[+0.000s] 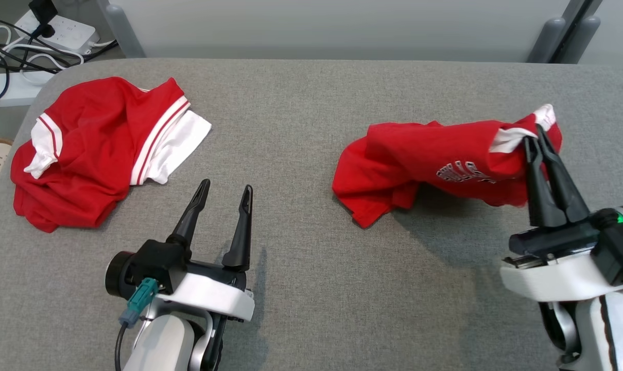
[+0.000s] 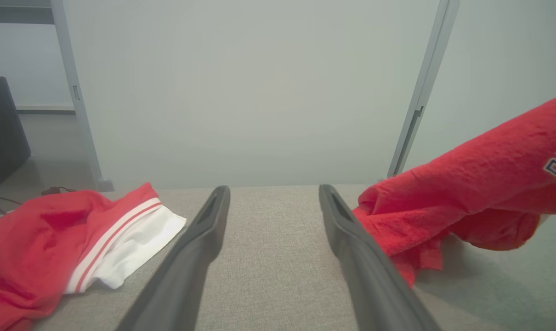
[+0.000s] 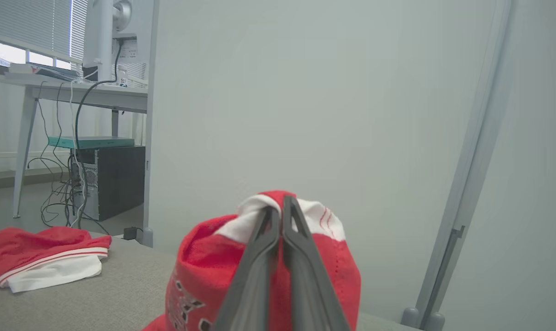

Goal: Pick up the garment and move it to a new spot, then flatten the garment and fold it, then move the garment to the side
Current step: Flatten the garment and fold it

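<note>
Two pincers, one garment [image 1: 435, 159] caught

Up front the left pincer [image 1: 227, 185] gapes empty; the right pincer [image 1: 535, 135] is clamped on the garment's white trim, one end raised, the rest lying on the grey surface [image 1: 311, 288]. Pick-up looks underway; next, carry it clear to a fresh spot. Beyond, a second red shirt [image 1: 95, 149], then floor cables [image 1: 13, 56].

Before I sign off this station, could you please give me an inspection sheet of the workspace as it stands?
Surface: grey fabric table, flat.
Job's things: red lettered garment, one end lifted, other end on the table.
Clutter: second red-and-white garment, crumpled at far left.
Tools: right tool shut on the lettered garment's white-trimmed end; left tool open, holding nothing.
Cables: power strips and leads beyond the table's far left corner.
Surroundings: pale partition behind; desk, computer tower.
</note>
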Controlling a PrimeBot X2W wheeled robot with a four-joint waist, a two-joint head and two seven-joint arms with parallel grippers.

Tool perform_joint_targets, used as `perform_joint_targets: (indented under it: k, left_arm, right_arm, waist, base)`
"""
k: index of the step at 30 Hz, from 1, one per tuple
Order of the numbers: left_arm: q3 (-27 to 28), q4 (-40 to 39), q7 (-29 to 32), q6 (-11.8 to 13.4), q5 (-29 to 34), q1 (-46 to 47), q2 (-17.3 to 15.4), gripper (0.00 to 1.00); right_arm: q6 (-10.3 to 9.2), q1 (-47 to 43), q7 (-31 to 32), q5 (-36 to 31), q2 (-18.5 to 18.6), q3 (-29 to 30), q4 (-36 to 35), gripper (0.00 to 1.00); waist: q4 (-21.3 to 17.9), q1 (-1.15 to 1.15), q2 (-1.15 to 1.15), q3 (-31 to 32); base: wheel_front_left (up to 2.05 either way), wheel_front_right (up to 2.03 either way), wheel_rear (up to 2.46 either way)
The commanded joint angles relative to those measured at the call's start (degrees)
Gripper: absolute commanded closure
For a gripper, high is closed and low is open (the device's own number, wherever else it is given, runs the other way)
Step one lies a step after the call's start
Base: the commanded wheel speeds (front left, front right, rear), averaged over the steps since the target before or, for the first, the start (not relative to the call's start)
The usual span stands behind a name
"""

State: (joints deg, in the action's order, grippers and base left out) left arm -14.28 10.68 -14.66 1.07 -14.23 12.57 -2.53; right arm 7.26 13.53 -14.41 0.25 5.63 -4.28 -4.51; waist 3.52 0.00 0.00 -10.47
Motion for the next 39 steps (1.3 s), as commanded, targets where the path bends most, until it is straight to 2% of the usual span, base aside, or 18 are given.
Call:
perform_joint_targets:
  k: [1,11,18,29,32,39]
  left_arm:
    - [1.49,-1.71,-0.34,0.20,-0.23,2.90,-0.35,0.00]
    - [0.45,-1.12,-0.34,0.38,-1.06,2.81,-0.35,0.00]
    - [0.47,-1.03,-0.34,0.87,-1.26,2.05,-0.35,0.00]
    - [0.16,-1.42,-0.34,0.59,-1.09,1.97,-0.35,0.00]
    - [-0.20,-1.52,-0.34,0.45,-1.08,2.30,-0.35,0.00]
    - [-1.29,-1.92,-0.34,-0.29,-1.50,3.94,-0.35,0.00]
  right_arm:
    - [0.23,1.19,-0.59,-0.18,0.14,-2.18,-2.35,1.00]
    - [0.23,13.30,-0.59,0.91,1.07,-11.72,-4.87,1.00]
    - [0.23,18.30,-0.59,1.69,1.47,-13.69,-8.63,1.00]
    - [0.23,13.50,-0.21,3.83,6.40,-10.79,9.95,1.00]
    - [0.23,11.57,1.06,4.67,7.50,-9.89,11.94,1.00]
    - [0.23,0.85,7.75,6.67,10.17,-2.83,13.15,1.00]
  waist:
    - [0.07,0.00,0.00,0.02]
    - [2.79,0.00,0.00,1.55]
    - [4.09,0.00,0.00,2.74]
    - [2.95,0.00,0.00,2.26]
    - [2.69,0.00,0.00,2.06]
    - [1.00,0.00,0.00,1.16]
  base:
    - [0.00,0.00,0.00]
    - [0.00,0.00,0.00]
    - [0.00,0.00,0.00]
    - [0.00,0.00,0.00]
    - [0.00,0.00,0.00]
    - [0.00,0.00,0.00]
